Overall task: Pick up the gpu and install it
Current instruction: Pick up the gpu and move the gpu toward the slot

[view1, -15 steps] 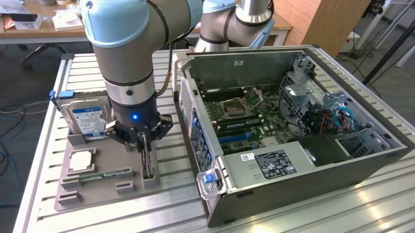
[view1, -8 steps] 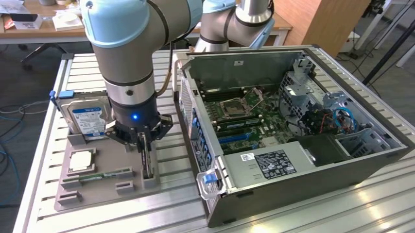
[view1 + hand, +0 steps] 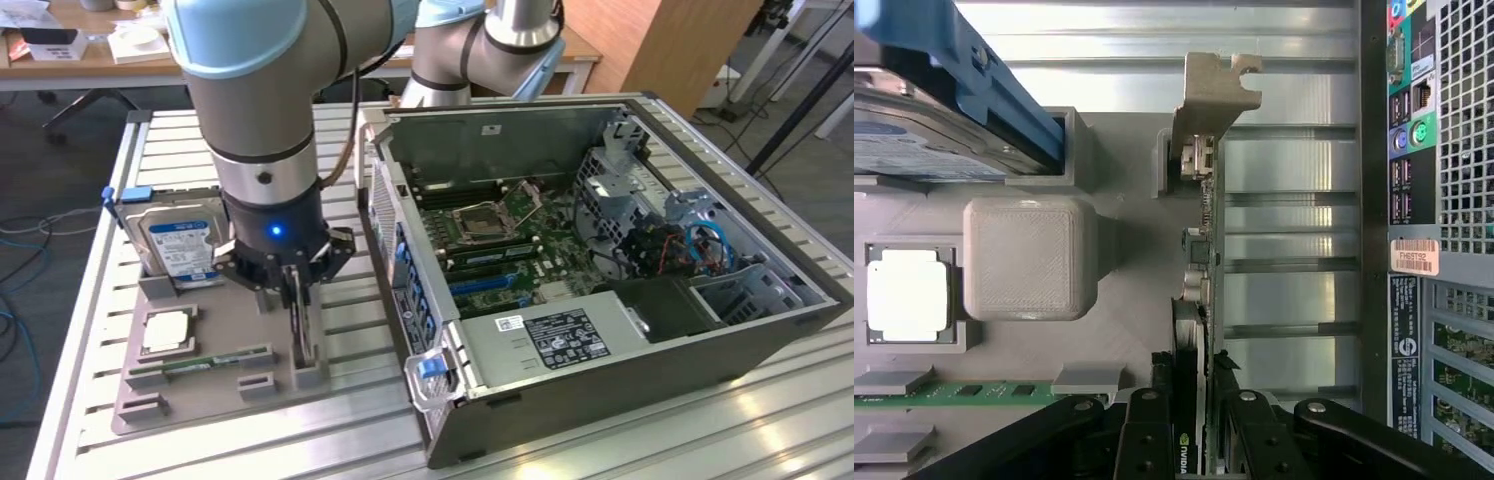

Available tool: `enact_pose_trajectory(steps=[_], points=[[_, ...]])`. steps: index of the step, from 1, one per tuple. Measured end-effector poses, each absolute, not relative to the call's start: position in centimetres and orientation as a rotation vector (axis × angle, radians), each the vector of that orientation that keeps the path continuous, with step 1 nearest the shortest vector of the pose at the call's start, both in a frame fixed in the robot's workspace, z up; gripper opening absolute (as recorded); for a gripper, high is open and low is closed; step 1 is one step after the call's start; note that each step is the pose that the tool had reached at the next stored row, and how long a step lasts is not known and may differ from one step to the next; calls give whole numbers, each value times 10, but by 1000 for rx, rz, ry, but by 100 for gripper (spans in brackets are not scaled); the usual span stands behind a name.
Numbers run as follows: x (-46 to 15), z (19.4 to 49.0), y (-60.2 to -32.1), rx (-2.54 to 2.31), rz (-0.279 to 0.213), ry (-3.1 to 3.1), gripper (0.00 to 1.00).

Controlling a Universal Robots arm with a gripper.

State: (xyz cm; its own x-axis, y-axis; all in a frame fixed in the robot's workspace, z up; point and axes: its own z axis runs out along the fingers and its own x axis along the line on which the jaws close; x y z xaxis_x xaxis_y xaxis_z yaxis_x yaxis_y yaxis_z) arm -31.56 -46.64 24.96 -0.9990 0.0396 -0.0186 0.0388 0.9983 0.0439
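The gpu (image 3: 306, 338) is a thin dark card that stands on edge in a slot of the grey holder tray (image 3: 200, 405), at the exterior view's left of the open computer case (image 3: 641, 385). In the wrist view the gpu (image 3: 1201, 285) shows edge-on, its silvery end bracket (image 3: 1212, 92) at the far end. My gripper (image 3: 296, 298) reaches straight down onto the card's top edge. The gripper (image 3: 1194, 405) has one black finger (image 3: 1149, 430) on each side of the card, pressed against it. The card still sits in its slot.
On the same tray stand a silver hard drive (image 3: 180, 245) with a blue-white label, a square processor (image 3: 167, 330) and a narrow green memory stick (image 3: 200, 365). The case lies open with its motherboard (image 3: 514, 250) facing up. A slatted metal table (image 3: 694, 440) carries everything.
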Motion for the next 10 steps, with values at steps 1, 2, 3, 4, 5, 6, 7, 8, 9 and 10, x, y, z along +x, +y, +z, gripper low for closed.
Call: enact_pose_trajectory(steps=[1, 2, 3, 4, 5, 6, 7, 8, 9, 10], points=[[-316, 254, -466, 61, 68, 3121, 26], [-316, 258, -466, 61, 68, 3121, 26], [-316, 263, -466, 61, 68, 3121, 26], [-316, 267, -466, 61, 68, 3121, 26], [-316, 272, -466, 61, 68, 3121, 26], [-316, 276, -466, 61, 68, 3121, 26], [-316, 281, -466, 61, 68, 3121, 26], [-316, 286, -466, 61, 68, 3121, 26], [-316, 290, -466, 61, 68, 3121, 26], [-316, 295, -466, 61, 68, 3121, 26]])
